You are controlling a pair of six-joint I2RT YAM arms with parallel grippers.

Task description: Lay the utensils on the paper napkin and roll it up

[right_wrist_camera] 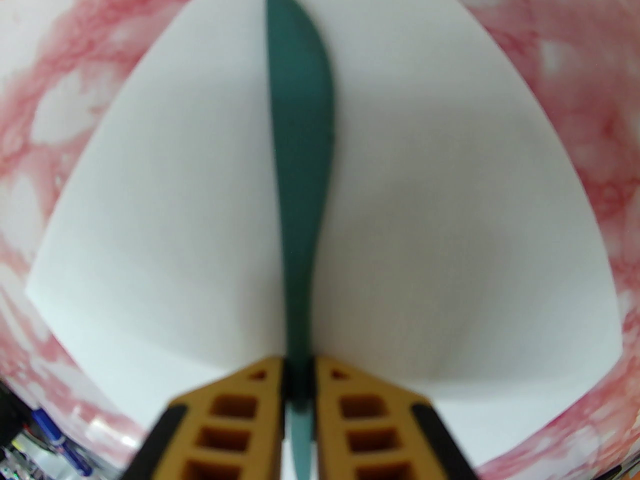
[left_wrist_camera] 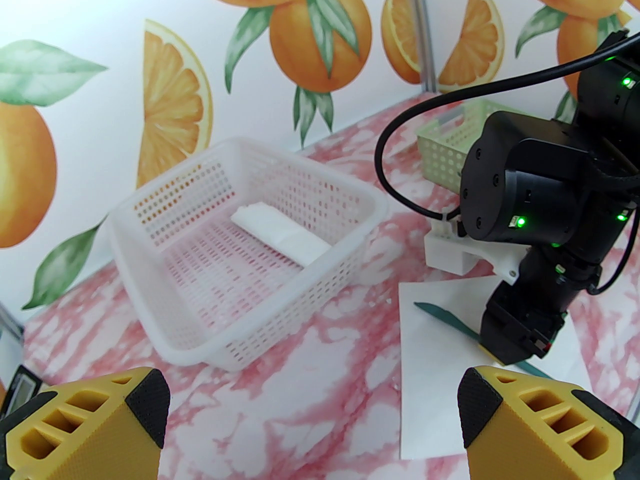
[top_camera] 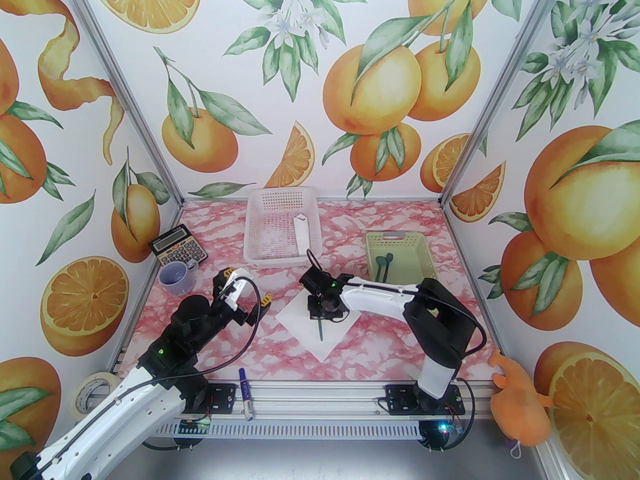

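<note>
A white paper napkin [top_camera: 325,335] lies flat on the pink marbled table in front of the arms, one corner pointing at the near edge. My right gripper [top_camera: 319,317] is over it, shut on the handle of a dark teal knife [right_wrist_camera: 300,118]. The blade lies along the napkin [right_wrist_camera: 450,218] towards its far corner. Two more teal utensils [top_camera: 385,263] rest in the pale green basket [top_camera: 420,255] at the back right. My left gripper [top_camera: 246,286] hovers open just left of the napkin [left_wrist_camera: 450,368], nothing between its yellow fingers [left_wrist_camera: 145,408].
A white mesh basket [top_camera: 260,253] at the back centre holds a rolled white paper bundle [top_camera: 301,233]. A calculator [top_camera: 177,252] and a purple cup [top_camera: 176,275] sit at the left. A tape roll [top_camera: 92,390], a blue-capped marker [top_camera: 245,388] and an orange plush toy [top_camera: 517,398] lie near the front.
</note>
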